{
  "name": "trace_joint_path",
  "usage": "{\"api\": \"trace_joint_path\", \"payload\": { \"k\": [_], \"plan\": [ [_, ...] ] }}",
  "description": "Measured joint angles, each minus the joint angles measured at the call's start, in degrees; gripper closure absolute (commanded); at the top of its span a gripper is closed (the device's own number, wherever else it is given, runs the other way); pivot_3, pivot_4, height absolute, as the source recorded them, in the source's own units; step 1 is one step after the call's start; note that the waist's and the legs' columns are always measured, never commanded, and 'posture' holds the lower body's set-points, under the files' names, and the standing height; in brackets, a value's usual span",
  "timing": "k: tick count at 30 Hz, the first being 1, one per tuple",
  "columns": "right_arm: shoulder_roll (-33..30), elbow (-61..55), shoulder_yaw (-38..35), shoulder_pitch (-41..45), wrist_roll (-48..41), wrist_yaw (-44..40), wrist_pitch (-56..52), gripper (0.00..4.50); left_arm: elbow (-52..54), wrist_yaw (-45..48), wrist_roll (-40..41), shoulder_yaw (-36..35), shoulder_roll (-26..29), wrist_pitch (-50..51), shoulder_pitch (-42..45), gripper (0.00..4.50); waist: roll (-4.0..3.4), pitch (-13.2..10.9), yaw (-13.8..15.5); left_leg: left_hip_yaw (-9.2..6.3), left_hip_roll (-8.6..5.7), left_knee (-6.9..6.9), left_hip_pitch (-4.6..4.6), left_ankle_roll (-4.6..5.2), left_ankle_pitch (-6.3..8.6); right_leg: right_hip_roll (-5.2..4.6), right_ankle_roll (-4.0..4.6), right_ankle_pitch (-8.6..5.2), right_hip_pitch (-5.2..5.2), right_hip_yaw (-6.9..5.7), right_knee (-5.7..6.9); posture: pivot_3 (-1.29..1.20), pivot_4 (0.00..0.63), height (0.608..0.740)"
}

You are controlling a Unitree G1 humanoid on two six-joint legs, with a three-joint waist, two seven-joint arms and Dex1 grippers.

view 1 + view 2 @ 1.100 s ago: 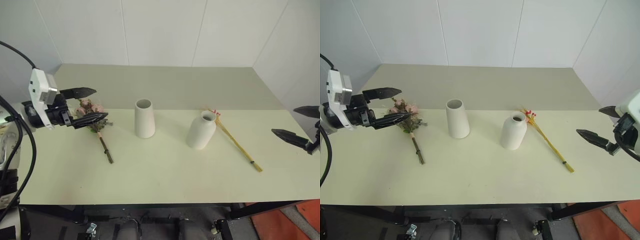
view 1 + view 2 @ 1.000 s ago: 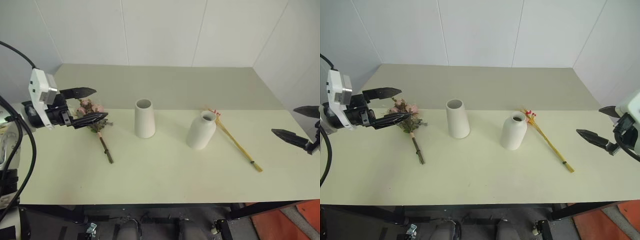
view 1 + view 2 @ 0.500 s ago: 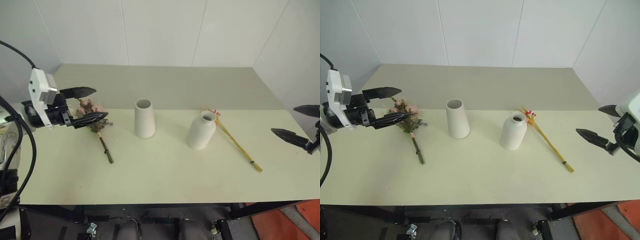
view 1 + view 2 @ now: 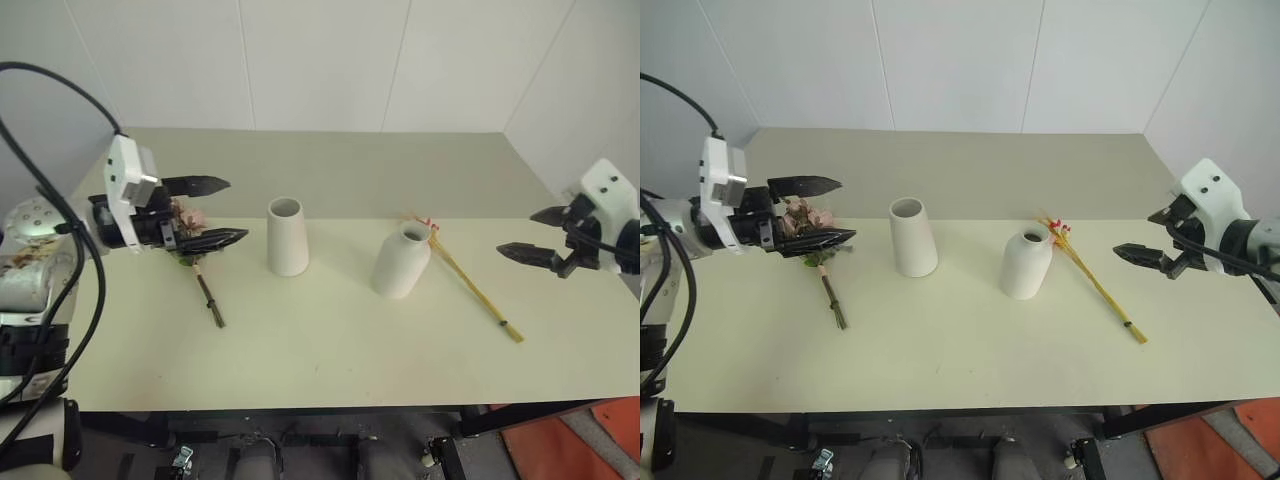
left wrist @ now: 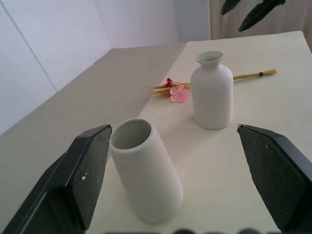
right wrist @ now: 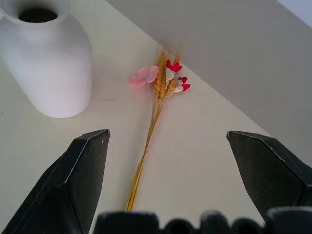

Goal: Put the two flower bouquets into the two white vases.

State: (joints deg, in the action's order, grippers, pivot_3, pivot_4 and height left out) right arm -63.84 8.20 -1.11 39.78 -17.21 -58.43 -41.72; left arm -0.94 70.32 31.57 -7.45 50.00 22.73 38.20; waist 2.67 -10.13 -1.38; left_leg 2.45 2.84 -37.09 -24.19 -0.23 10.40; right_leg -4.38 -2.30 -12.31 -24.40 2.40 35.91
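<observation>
Left gripper [image 4: 218, 211], jaws spread, hangs over the rose bouquet [image 4: 196, 256], which lies flat on the tabletop [image 4: 330, 340], blooms under the gripper, stem toward the near edge. Right gripper [image 4: 1140, 237], jaws spread, hovers apart from the wheat bouquet [image 4: 1090, 274], lying diagonally with its flower end beside the bottle vase [image 4: 1026, 262]. Cone vase [image 4: 912, 236] and bottle vase stand upright; nothing protrudes from either mouth.

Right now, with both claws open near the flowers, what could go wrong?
The wheat stalks lie flat beside the bottle vase, so the right claw might bump the vase while reaching in. The rose bunch sits under the left claw; its bushy head may catch on the cone vase rim and tip it.
</observation>
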Motion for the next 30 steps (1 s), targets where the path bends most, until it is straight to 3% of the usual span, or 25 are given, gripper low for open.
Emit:
{"api": "trace_joint_path", "payload": {
  "k": [5, 11, 16, 23, 26, 30],
  "plan": [
    [8.5, 24.6, 12.8, 16.9, 9.5, -4.3, 2.6, 0.0, 1.4, 1.0, 0.0, 4.2, -2.3, 1.6, 1.2, 0.01, 0.0, 0.0, -0.3, 0.0, -0.02, 0.01, -0.1, 0.0, 0.0, 0.01, 0.28, 0.18, -0.1, -0.01, 0.01, 0.0, 0.15, 0.74],
    [17.7, 50.7, 19.4, 27.2, 19.1, -6.3, 11.5, 0.0, 4.4, -0.3, 0.0, 4.5, -2.9, 3.7, 0.7, 0.01, -0.02, 0.0, -0.7, -0.02, -0.04, 0.06, -0.21, 0.0, 0.0, -0.01, 0.28, 0.19, -0.19, -0.01, 0.01, 0.0, 0.15, 0.74],
    [20.8, 60.8, 20.3, 29.5, 24.1, -5.3, 17.0, 0.0, 6.2, -1.7, 0.0, 4.4, -2.8, 5.0, -1.1, 0.01, -0.03, 0.0, -0.9, -0.02, -0.04, 0.05, -0.18, 0.0, -0.01, -0.01, 0.28, 0.2, -0.19, -0.01, 0.09, 0.0, 0.15, 0.74],
    [23.0, 64.8, 20.1, 30.4, 27.4, -6.2, 19.5, 0.0, 7.9, -2.4, 0.1, 4.1, -2.6, 6.2, -2.3, 0.01, -0.04, 0.0, -1.3, -0.02, -0.04, 0.05, -0.12, 0.0, -0.01, 0.01, 0.28, 0.2, -0.19, 0.01, 0.15, 0.0, 0.15, 0.74],
    [24.0, 65.9, 19.7, 30.4, 27.9, -6.5, 20.1, 0.59, 7.9, -2.4, 0.0, 4.1, -2.6, 6.2, -2.3, 0.0, -0.04, 0.0, -1.3, -0.02, -0.04, 0.05, -0.11, 0.0, -0.01, 0.01, 0.28, 0.2, -0.18, 0.01, 0.16, 0.0, 0.15, 0.74],
    [25.0, 66.4, 19.4, 30.4, 28.9, -6.4, 20.7, 1.93, 7.9, -2.4, 0.0, 4.1, -2.6, 6.2, -2.3, 0.0, -0.04, 0.0, -1.3, -0.02, -0.04, 0.05, -0.12, 0.0, -0.01, 0.0, 0.28, 0.2, -0.19, 0.01, 0.16, 0.0, 0.15, 0.74]
  ]
}}
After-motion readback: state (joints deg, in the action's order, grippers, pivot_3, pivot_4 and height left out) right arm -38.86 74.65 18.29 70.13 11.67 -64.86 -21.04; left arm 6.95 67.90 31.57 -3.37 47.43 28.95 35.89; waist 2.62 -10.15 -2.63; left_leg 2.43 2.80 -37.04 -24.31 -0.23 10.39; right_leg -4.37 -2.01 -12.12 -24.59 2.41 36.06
